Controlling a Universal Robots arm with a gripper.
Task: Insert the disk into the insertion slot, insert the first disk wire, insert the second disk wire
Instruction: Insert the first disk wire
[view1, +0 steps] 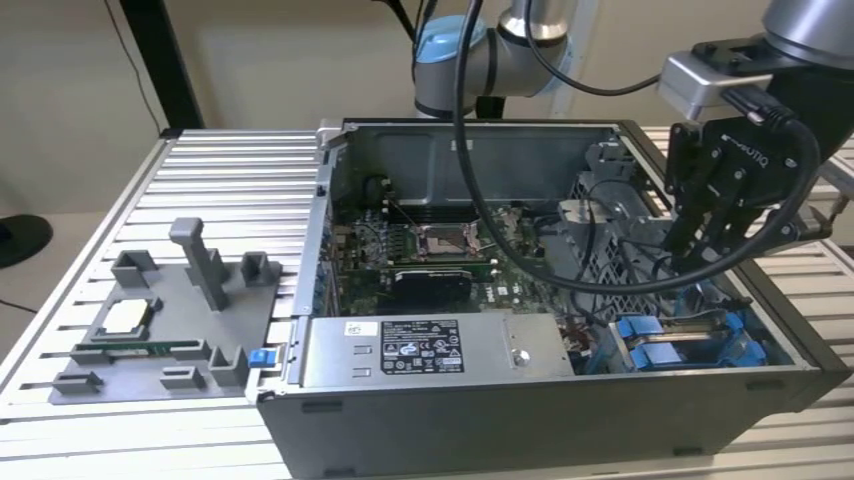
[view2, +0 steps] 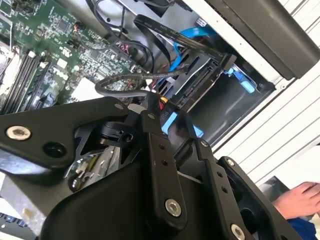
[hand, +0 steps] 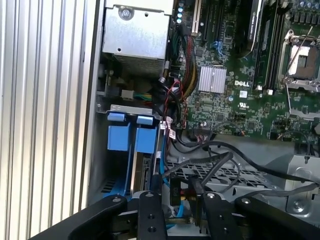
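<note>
Black fingers (hand: 149, 210) open, either side of small black plug (hand: 175, 191) with red and yellow leads (view2: 161, 102), just above perforated grey metal drive cage (hand: 220, 172). Judgement: plug rigid and light, leads limp, contacts fragile. Hold plug body, never leads. Silver-grey disk in blue carrier (hand: 142, 172) sits edge-on in blue-railed insertion slot (hand: 146, 141). Beyond: green motherboard (hand: 235, 100), grey power-supply box (hand: 135, 37). All on ribbed aluminium counter (hand: 45, 125).

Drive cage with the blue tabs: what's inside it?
Inside the drive cage two blue tabs and the edge of a drive show, with a blue cable beside it. The rest is hidden in shadow.
</note>
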